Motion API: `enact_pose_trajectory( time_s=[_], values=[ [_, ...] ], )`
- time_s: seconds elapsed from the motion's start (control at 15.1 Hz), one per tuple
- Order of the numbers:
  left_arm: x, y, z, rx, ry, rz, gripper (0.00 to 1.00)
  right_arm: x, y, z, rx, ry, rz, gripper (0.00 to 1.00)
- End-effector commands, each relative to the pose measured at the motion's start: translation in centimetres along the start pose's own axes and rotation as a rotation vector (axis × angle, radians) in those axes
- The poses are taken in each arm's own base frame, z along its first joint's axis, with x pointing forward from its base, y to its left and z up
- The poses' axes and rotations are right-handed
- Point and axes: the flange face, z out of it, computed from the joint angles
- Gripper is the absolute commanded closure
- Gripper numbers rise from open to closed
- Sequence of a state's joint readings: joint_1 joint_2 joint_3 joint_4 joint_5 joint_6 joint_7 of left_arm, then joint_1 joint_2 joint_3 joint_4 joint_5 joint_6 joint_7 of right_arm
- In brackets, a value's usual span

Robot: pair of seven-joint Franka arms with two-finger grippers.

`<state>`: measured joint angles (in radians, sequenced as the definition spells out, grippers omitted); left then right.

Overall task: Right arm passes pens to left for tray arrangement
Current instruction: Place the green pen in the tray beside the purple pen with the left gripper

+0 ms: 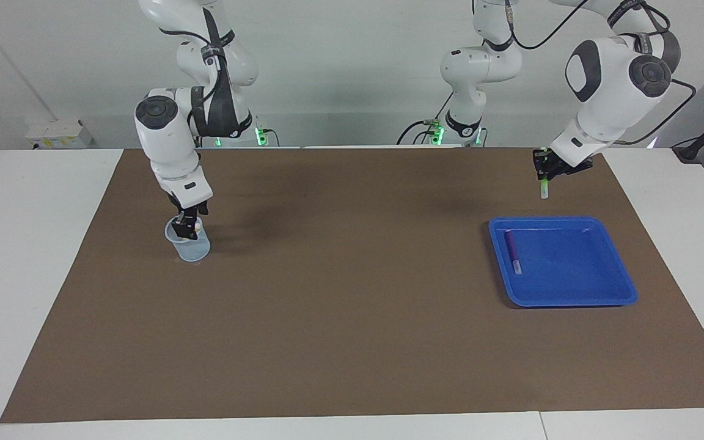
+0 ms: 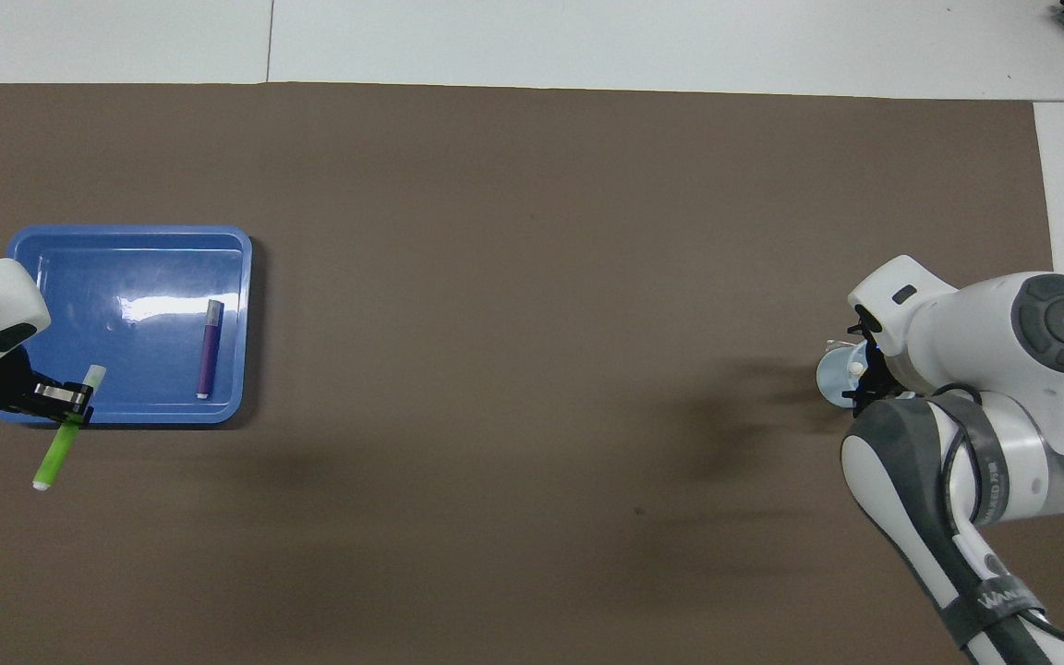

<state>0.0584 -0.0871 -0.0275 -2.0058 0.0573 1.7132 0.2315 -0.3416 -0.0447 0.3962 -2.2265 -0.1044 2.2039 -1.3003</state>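
Brown matte paper (image 1: 352, 342) covers the white table. Toward the left arm's end, the left gripper (image 1: 544, 176) hangs over the robot-side rim of the tray (image 1: 572, 301), clamped on the green pen (image 1: 544, 189), which hangs pale tip down. To place it well, I would carry it over the bare glossy floor, lay it parallel to the purple pen (image 1: 513, 250) and release low, since a slim round barrel rolls on slick plastic. Toward the other end, the right gripper (image 1: 188, 225) dips into the pale blue plastic cup (image 1: 190, 247); whether it has closed on anything I cannot tell. The purple pen lies in the tray, along its inner side.
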Motion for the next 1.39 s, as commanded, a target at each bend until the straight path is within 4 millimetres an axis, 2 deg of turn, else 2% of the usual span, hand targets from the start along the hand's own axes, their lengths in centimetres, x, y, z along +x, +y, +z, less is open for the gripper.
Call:
enact_pose_trajectory(
  time_s=[0.0, 0.33, 0.66, 0.99, 1.13, 1.32],
  values=[
    [1.5, -1.8, 2.3, 0.022, 0.015, 0.003, 1.00, -0.4, -0.4, 0.3, -0.015, -0.019, -0.015, 0.36],
    [4.0, -4.3, 5.8, 0.034, 0.062, -0.028, 1.00, -0.7, -0.3, 0.5, -0.023, -0.017, -0.008, 0.38],
    [7.2, -4.3, 9.6, 0.035, 0.106, -0.100, 1.00, -1.3, -0.5, 1.2, -0.022, -0.016, 0.000, 0.38],
    [9.8, -5.2, 13.7, 0.036, 0.152, -0.111, 1.00, -1.5, -0.5, 1.3, -0.021, -0.016, -0.001, 0.42],
    [10.3, -5.4, 14.7, 0.036, 0.169, -0.113, 1.00, -1.5, -0.6, 1.3, -0.018, -0.017, 0.002, 0.47],
    [10.9, -5.3, 16.1, 0.037, 0.192, -0.121, 1.00, -1.5, -0.8, 1.5, -0.015, -0.018, 0.005, 0.69]
  ],
)
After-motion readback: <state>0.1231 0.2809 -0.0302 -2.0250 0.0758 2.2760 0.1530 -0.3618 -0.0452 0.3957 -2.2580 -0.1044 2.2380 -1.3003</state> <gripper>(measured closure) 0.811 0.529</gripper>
